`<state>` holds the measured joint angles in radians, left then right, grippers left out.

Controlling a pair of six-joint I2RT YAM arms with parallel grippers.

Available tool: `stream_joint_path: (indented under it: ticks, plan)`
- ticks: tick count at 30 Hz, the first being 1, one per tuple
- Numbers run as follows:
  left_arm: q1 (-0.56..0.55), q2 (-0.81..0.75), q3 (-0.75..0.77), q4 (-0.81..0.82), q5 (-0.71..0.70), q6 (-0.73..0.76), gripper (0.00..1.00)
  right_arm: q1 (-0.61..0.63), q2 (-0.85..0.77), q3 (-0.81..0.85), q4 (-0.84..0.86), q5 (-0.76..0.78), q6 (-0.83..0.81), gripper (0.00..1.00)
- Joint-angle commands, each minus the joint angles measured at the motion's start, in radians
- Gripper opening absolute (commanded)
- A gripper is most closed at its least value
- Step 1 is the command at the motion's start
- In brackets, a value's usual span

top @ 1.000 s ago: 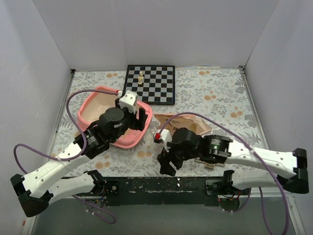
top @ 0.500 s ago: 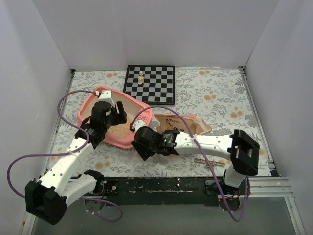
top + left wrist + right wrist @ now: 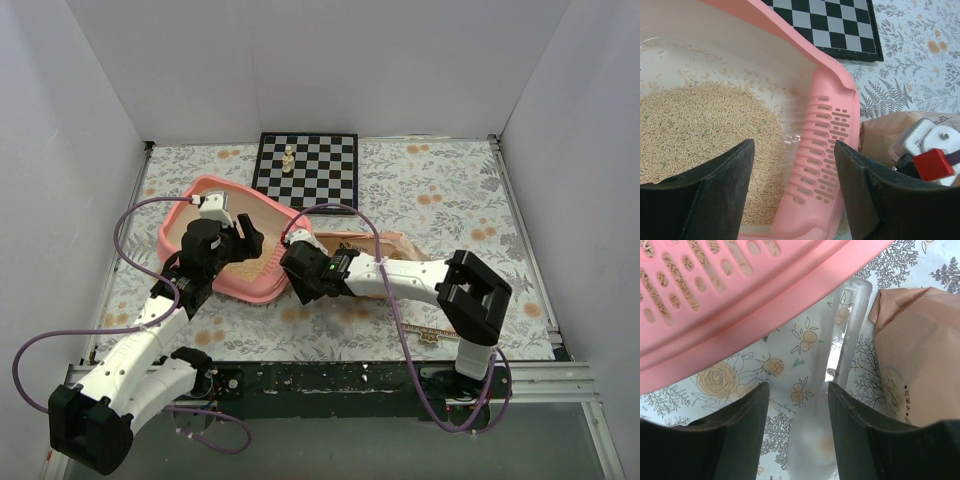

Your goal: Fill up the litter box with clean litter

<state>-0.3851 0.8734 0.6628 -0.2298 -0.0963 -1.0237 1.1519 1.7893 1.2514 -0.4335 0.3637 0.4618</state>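
Two arms are reaching out from the near edge of the worktop, but only the right one is working at the gap beside the litter box. The right pincer is hanging low with its fingers apart, straddling a clear scoop that is lying flat between the box's outer wall and a brown paper bag. I cannot tell whether the pads are touching it yet. The left pincer is hovering over the slotted side of the box, also spread wide and holding nothing.

The clean litter is already covering much of the box floor, while the far part is showing bare, so the filling looks partly done. The step in hand seems to be picking up the scoop. The next move is calling for the right pincer to settle onto the thin handle and close squarely, keeping clear of the pink wall just beside it. Farther back, the chessboard is lying just beyond the box's rim
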Motion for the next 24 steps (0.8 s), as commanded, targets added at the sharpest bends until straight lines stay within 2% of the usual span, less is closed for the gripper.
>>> stream_joint_path:
  ticks: [1, 11, 12, 14, 16, 17, 24]
  plan:
    - [0.006, -0.008, -0.003, 0.023, 0.036, -0.009, 0.64, -0.020, 0.035, 0.005, 0.048, 0.003, 0.005, 0.56]
    - [0.006, -0.007, -0.005, 0.027, 0.046, -0.012, 0.65, -0.049, 0.084, -0.041, 0.075, -0.003, -0.003, 0.51]
    - [0.006, -0.005, -0.005, 0.027, 0.047, -0.012, 0.65, -0.049, 0.091, -0.043, 0.075, -0.005, -0.003, 0.49]
    - [0.006, -0.004, -0.006, 0.027, 0.046, -0.010, 0.65, -0.047, 0.097, -0.049, 0.076, -0.018, -0.006, 0.22]
    - [0.006, -0.004, -0.006, 0.027, 0.046, -0.010, 0.65, -0.047, 0.094, -0.055, 0.073, -0.019, -0.005, 0.05]
    - [0.008, -0.004, -0.005, 0.027, 0.046, -0.010, 0.65, -0.049, 0.093, -0.056, 0.064, -0.013, -0.003, 0.01]
    - [0.008, -0.007, -0.006, 0.030, 0.043, -0.013, 0.66, -0.032, -0.013, -0.038, -0.034, 0.052, -0.006, 0.01]
